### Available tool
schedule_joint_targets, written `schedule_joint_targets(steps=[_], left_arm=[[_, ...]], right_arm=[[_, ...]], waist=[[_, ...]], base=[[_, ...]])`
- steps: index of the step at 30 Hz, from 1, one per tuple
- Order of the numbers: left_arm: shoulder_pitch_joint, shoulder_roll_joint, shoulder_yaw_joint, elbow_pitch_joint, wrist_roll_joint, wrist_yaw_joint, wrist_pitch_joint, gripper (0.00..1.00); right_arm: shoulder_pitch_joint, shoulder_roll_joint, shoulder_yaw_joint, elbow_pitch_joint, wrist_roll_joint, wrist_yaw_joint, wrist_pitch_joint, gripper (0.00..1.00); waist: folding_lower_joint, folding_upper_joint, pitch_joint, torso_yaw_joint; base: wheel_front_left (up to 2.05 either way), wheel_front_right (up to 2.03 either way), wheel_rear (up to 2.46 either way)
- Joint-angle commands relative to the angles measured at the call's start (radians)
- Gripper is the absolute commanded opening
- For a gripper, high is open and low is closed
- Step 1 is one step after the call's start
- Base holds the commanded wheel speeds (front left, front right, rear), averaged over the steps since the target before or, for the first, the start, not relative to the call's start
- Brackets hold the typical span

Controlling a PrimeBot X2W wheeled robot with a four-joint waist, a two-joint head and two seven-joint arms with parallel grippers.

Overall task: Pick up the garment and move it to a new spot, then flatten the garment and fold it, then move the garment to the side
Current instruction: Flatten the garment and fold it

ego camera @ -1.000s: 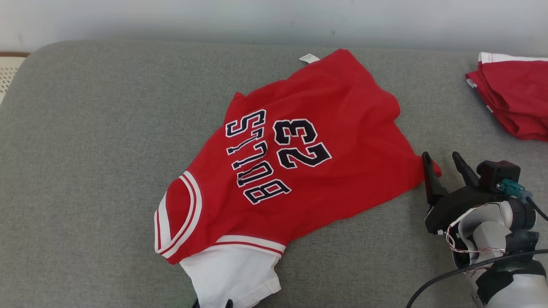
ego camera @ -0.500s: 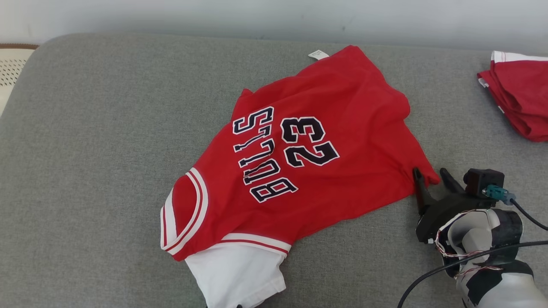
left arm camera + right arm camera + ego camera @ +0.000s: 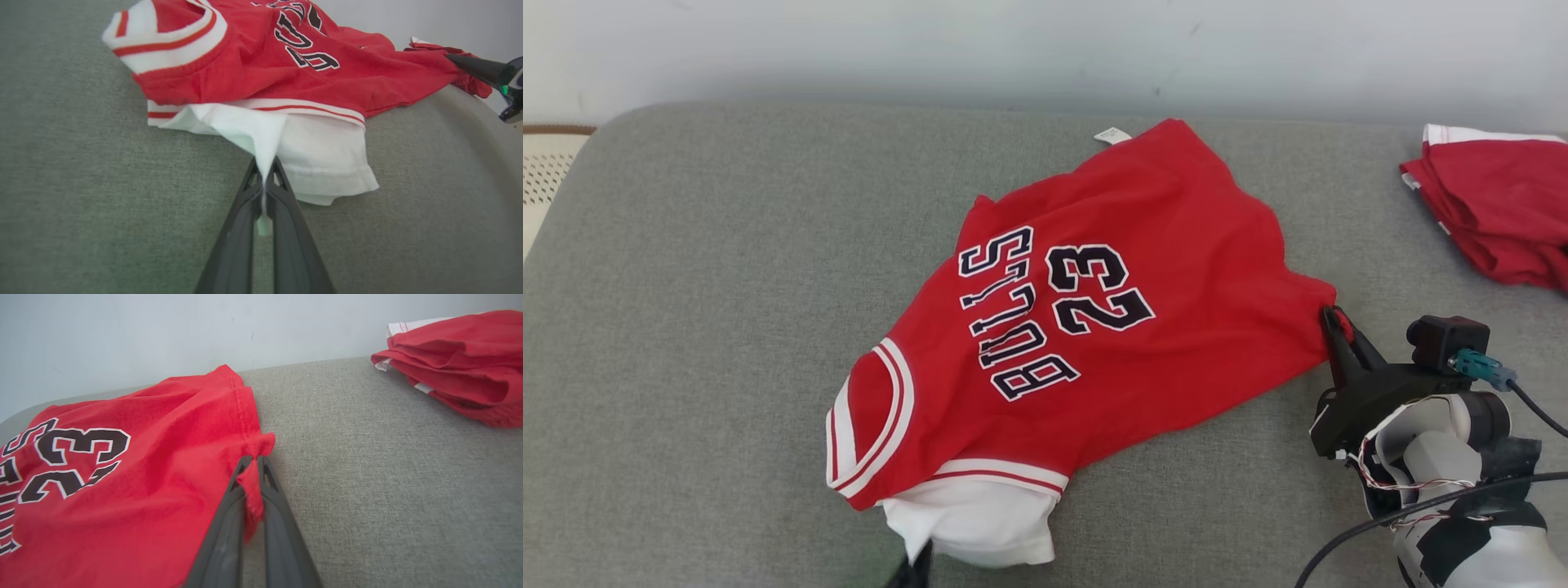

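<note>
head view – pickup: left gripper point(image 3: 266, 163) pinches the garment's point(image 3: 1176, 245) white sleeve point(image 3: 327, 159), right gripper point(image 3: 1333, 318) its red corner point(image 3: 263, 443) – lift together next.

A grey woven-fabric cushion point(image 3: 686, 343), corner rounded at 10 o'clock, meets a plain pale wall point(image 3: 931, 41) at 12; a brown-edged cream perforated panel point(image 3: 541, 167) sits at 9, in soft light.

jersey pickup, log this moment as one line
stage: grasp | left gripper: shut on white sleeve | right gripper: shut on red hem corner | jersey: spread on grey cushion
</note>
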Motion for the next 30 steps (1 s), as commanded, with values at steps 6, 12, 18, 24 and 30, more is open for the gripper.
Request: schedule_joint_targets(steps=[6, 12, 18, 24, 30], left_arm=[[-0.086, 0.067, 0.08, -0.09, 0.041, -0.019, 0.0, 0.0], [-0.291, 0.139, 0.084, -0.138, 0.056, -0.064, 0.027, 0.0], [-0.619, 0.232, 0.08, -0.122, 0.028, -0.096, 0.136, 0.0], [-0.91, 0.278, 0.058, -0.003, -0.053, -0.104, 0.216, 0.0], [-1.243, 0.331, 0.018, 0.163, -0.13, -0.105, 0.254, 0.0]], right_arm=[[0.001, -0.025, 0.055, -0.074, 0.083, -0.001, 0.004, 0.0], [-0.088, -0.05, 0.103, -0.151, 0.16, -0.001, 0.066, 0.0], [-0.291, -0.055, 0.115, -0.176, 0.241, -0.001, 0.164, 0.0], [-0.507, -0.031, 0.12, -0.112, 0.269, -0.001, 0.209, 0.0], [-0.747, 0.033, 0.063, 0.004, 0.371, -0.001, 0.261, 0.0]], waist=[[0.0, -0.0001, -0.042, -0.024], [0.0, -0.0001, -0.015, -0.052], [0.0, -0.0001, 0.09, -0.085], [0.0, -0.0001, 0.192, -0.107], [0.0, -0.0001, 0.292, -0.145]], base=[[0.0, 0.0, 0.0], [0.0, 0.0, 0.0], [0.0, 0.0, 0.0], [0.0, 0.0, 0.0], [0.0, 0.0, 0.0]])
